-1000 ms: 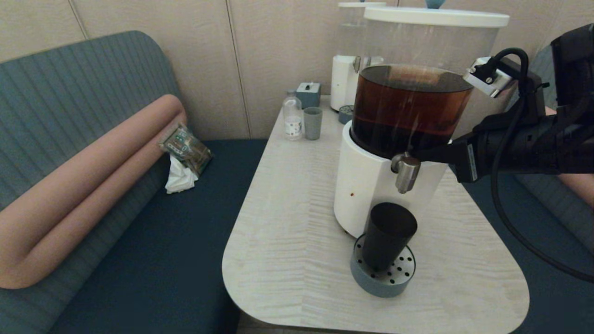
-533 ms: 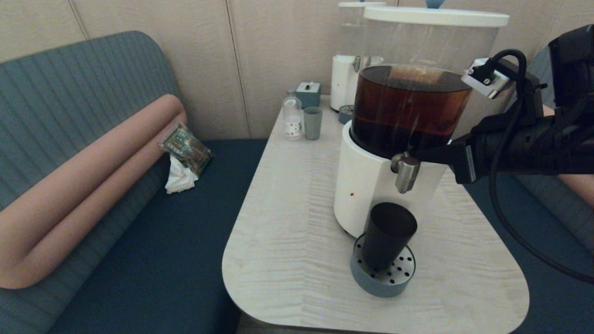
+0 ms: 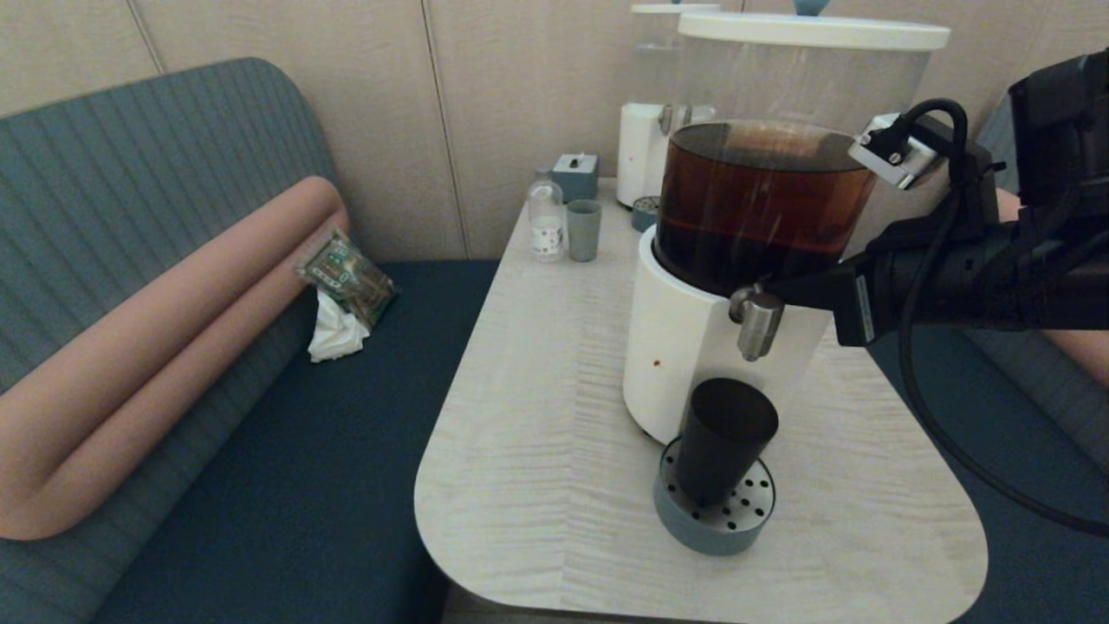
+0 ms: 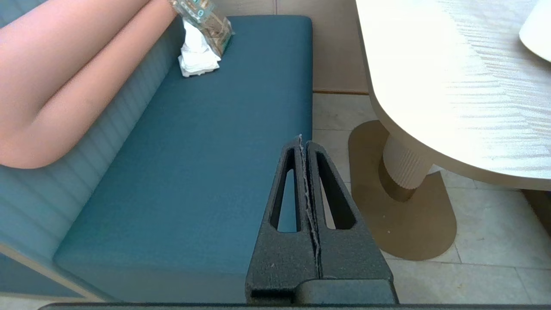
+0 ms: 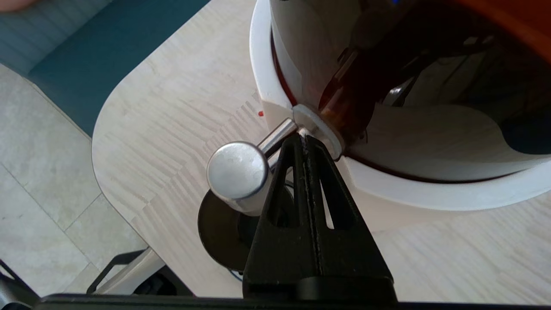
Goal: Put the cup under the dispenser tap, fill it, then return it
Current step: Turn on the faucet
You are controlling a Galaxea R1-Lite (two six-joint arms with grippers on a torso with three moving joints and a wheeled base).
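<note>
The black cup (image 3: pixel 726 438) stands upright on a round grey drip tray (image 3: pixel 693 533), right below the steel dispenser tap (image 3: pixel 758 322) of the large dispenser (image 3: pixel 680 347) with brown liquid. My right gripper (image 3: pixel 777 289) reaches in from the right, shut and empty, its tips against the tap's stem close to the tank. In the right wrist view the shut right gripper (image 5: pixel 304 138) sits beside the tap (image 5: pixel 236 170), with the cup (image 5: pixel 217 234) underneath. What the cup holds cannot be told. My left gripper (image 4: pixel 303 142) hangs shut and empty over the bench beside the table.
At the table's (image 3: pixel 537 485) far end stand a small grey-green cup (image 3: pixel 584 230), a bottle (image 3: pixel 546 217), a grey box (image 3: pixel 576 176) and a smaller dispenser (image 3: pixel 645 147). A blue bench (image 3: pixel 286 485) with a packet and tissue (image 3: pixel 345 290) lies to the left.
My right arm has shifted slightly to the left toward the dispenser, its tips staying at the tap. The cup has not moved.
</note>
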